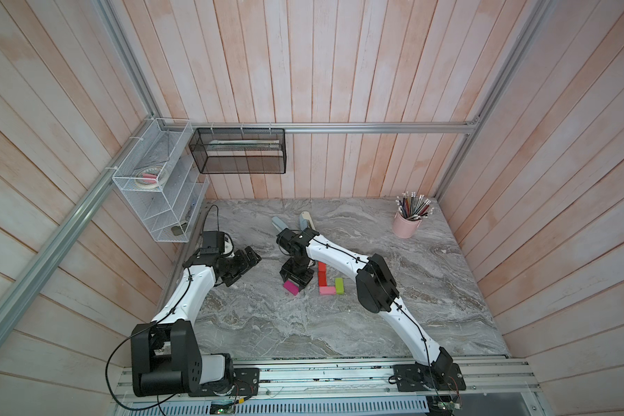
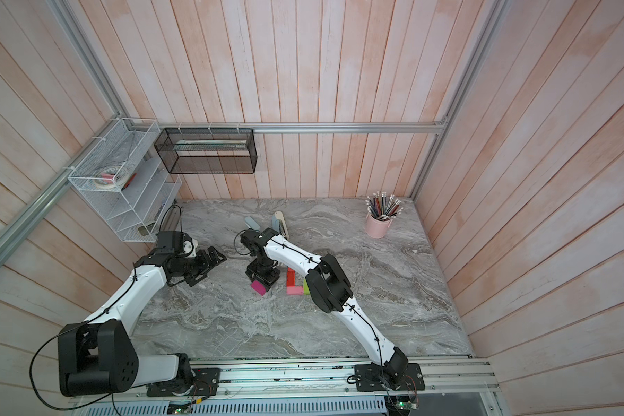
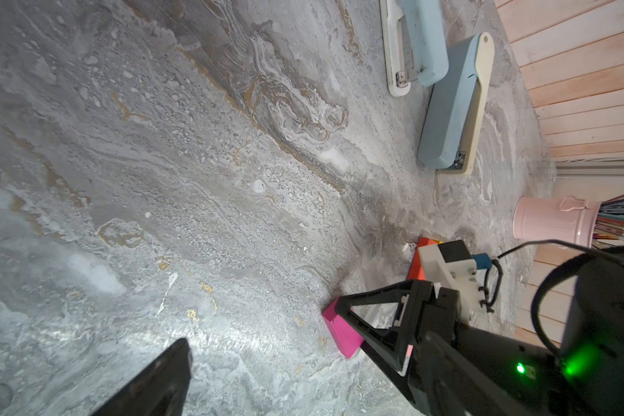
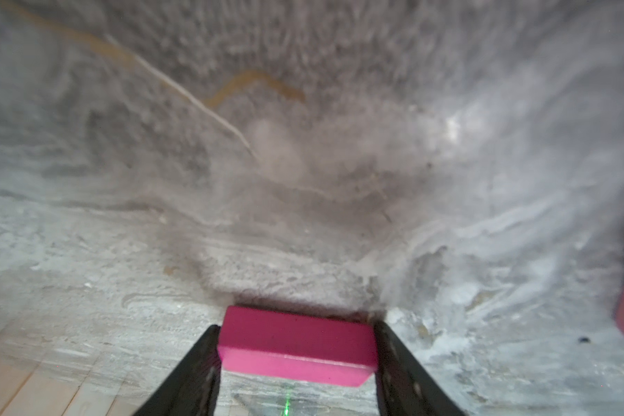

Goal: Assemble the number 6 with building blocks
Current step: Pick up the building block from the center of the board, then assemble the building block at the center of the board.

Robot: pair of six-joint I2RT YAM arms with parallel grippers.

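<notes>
A magenta block [image 1: 291, 287] [image 4: 296, 345] lies left of the other blocks. My right gripper [image 1: 296, 282] [image 4: 296, 326] points down over it, with a finger pressed against each short end. In both top views two red blocks [image 1: 321, 273] stand end to end in a column. A light pink block [image 1: 326, 290] lies at the column's foot and a lime green block [image 1: 339, 285] stands upright at its right, forming an L with a hook. My left gripper [image 1: 251, 256] hovers open well to the left, holding nothing. Both of its fingers [image 3: 166, 378] show in the left wrist view.
Two staplers [image 1: 279, 225] [image 1: 307, 220] lie behind the right wrist. A pink cup of pencils [image 1: 406, 223] stands at the back right corner. A white wire rack [image 1: 159, 180] and a black mesh basket [image 1: 238, 151] hang on the left and back walls.
</notes>
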